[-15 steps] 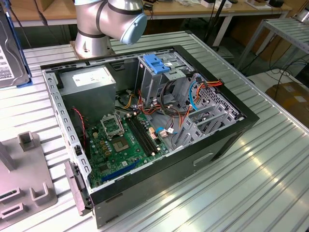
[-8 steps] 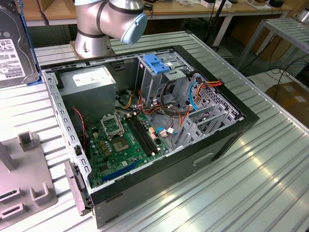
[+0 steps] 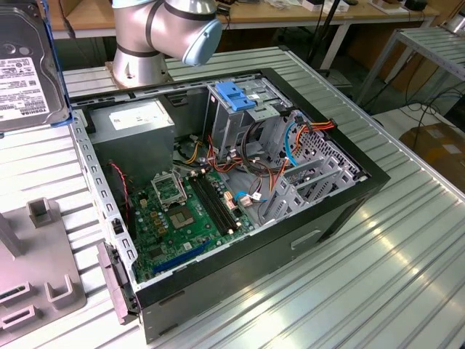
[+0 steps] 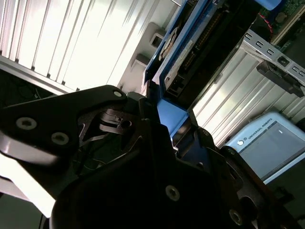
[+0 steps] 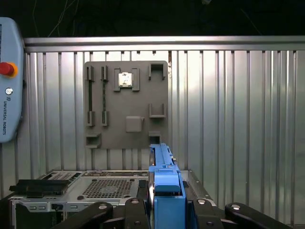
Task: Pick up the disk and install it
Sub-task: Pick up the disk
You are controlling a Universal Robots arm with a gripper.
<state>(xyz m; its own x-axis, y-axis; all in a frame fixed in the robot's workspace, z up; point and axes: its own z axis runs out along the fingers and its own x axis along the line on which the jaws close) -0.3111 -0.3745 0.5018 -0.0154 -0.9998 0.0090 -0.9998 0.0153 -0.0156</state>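
The black gripper (image 5: 165, 204) has its jaws clamped on the light-blue carrier rail of the flat grey-metal disk (image 3: 25, 69) with a white label. The disk sits at the upper left of the exterior view, apart from the open black computer case (image 3: 240, 280) on the ribbed metal table (image 3: 407, 240).

Case (image 3: 240, 269) sits mid-worktop (image 3: 378, 276), arm base (image 3: 138, 51) behind it. Inside: power supply (image 3: 134, 123) at back, drive cage (image 3: 240, 109) beside it on the exterior view's right, motherboard (image 3: 182, 218) in front. Holder plate (image 3: 36, 269) on the exterior view's left, disk (image 3: 22, 73) raised over that side.

Disk (image 3: 22, 73) partly past exterior view's edge
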